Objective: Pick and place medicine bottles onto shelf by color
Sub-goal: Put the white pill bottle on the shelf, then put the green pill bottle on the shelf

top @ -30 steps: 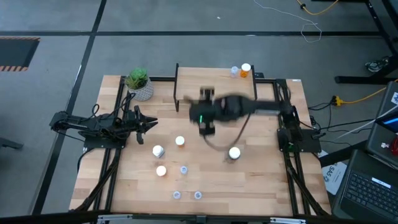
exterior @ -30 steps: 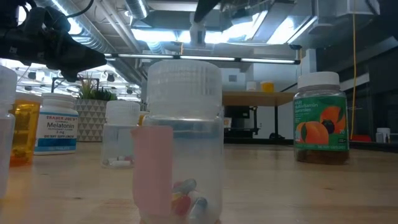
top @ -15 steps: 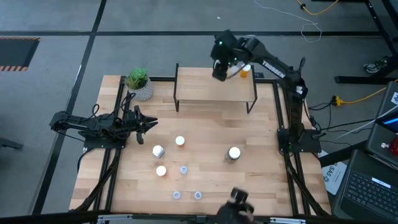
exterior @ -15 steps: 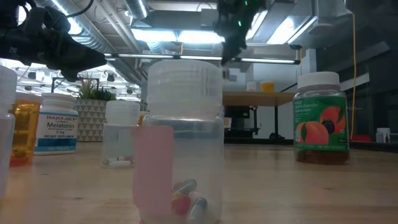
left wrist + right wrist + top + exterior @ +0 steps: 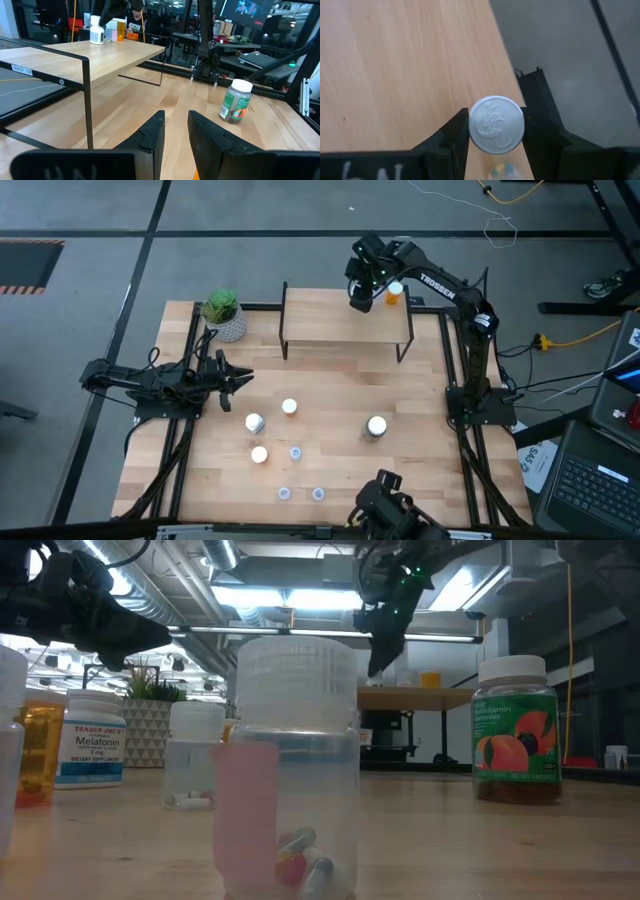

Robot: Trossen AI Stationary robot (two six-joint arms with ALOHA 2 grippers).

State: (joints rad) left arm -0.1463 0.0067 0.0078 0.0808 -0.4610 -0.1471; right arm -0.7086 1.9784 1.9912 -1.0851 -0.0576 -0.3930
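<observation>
**Right arm holds a white-capped bottle over the shelf's far right corner**

The wooden table point(image 5: 330, 450) fills the middle of the high view, and the shelf point(image 5: 345, 320) stands at its twelve o'clock edge, a light wood top on thin black legs. The right arm point(image 5: 450, 290) reaches from its base at three o'clock up and across to the shelf's one o'clock corner. The left arm point(image 5: 150, 380) lies low at nine o'clock, pointing toward the table's centre.

The plant point(image 5: 222, 310) in its white pot sits at about ten o'clock, just beside the shelf's left end. A greenish bottle point(image 5: 376, 426) with a white cap stands alone at about four o'clock from the table's centre.

The right gripper point(image 5: 495, 131) is over the shelf's right end, its two fingers pressed against either side of a white-capped bottle point(image 5: 496, 124), which it grips from above. An orange bottle point(image 5: 395, 293) stands on the shelf's far right corner, just beside that gripper.

The left gripper point(image 5: 175, 132) hangs over the table with nothing in it, its fingers a narrow gap apart.

Four more capped bottles point(image 5: 255, 423) cluster at the table's centre toward seven o'clock, near one another but apart. Two tiny clear bottles point(image 5: 284, 493) stand at six o'clock near the front edge
</observation>
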